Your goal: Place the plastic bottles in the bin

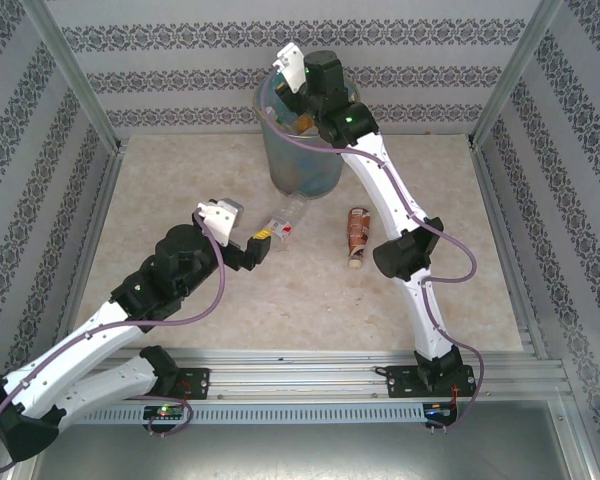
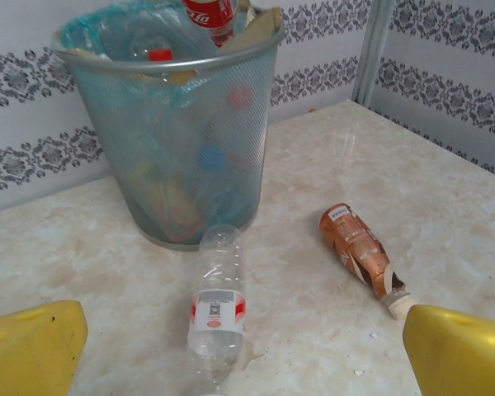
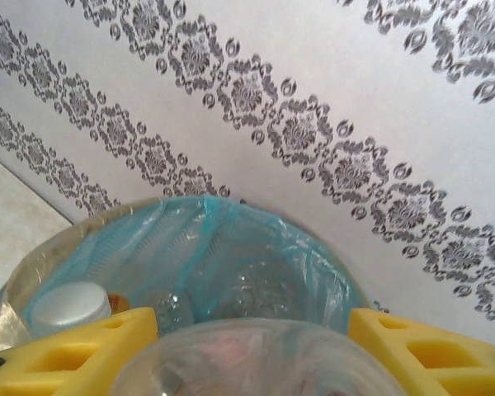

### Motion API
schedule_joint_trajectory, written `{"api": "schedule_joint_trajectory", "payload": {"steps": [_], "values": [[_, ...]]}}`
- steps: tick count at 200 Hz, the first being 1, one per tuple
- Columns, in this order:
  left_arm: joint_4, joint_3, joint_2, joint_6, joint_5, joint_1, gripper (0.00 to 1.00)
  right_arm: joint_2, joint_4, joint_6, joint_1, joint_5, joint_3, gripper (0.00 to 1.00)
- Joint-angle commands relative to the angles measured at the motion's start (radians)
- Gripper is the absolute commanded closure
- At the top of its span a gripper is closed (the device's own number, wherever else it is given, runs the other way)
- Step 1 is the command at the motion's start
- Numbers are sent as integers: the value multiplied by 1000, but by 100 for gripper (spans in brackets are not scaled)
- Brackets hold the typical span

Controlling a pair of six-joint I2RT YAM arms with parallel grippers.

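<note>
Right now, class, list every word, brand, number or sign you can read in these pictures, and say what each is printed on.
"ola", roughly, start cut off: white script on the red-labelled bottle above the bin.
Clear bottle on the table: print on its white and red label too small to read.
Brown bottle: white patch of print, too blurred to read.

1. The bin [image 1: 302, 170] stands upper centre on the table [image 1: 180, 200].
2. Below it lie the left bottle [image 1: 285, 222] and the right bottle [image 1: 357, 235], apart.
3. The left gripper [image 1: 263, 240] sits just lower left of the left bottle.
4. The right gripper [image 3: 252, 322] hangs over the bin, with the third bottle [image 3: 256, 363] between its fingers.
5. Inside the bin lie more bottles [image 2: 159, 55].
</note>
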Motion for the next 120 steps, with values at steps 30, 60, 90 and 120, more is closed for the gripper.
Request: {"api": "schedule_joint_trajectory", "payload": {"steps": [30, 60, 90, 120], "values": [[-16, 8, -19, 28, -44, 11, 1, 26, 72, -81, 11, 26, 19, 49], [-19, -4, -41, 28, -60, 11, 1, 93, 99, -118, 18, 58, 21, 45], [-25, -23, -74, 25, -92, 11, 1, 129, 106, -110, 36, 53, 22, 30], [-35, -27, -84, 22, -99, 11, 1, 123, 104, -63, 52, -7, 23, 7]]}}
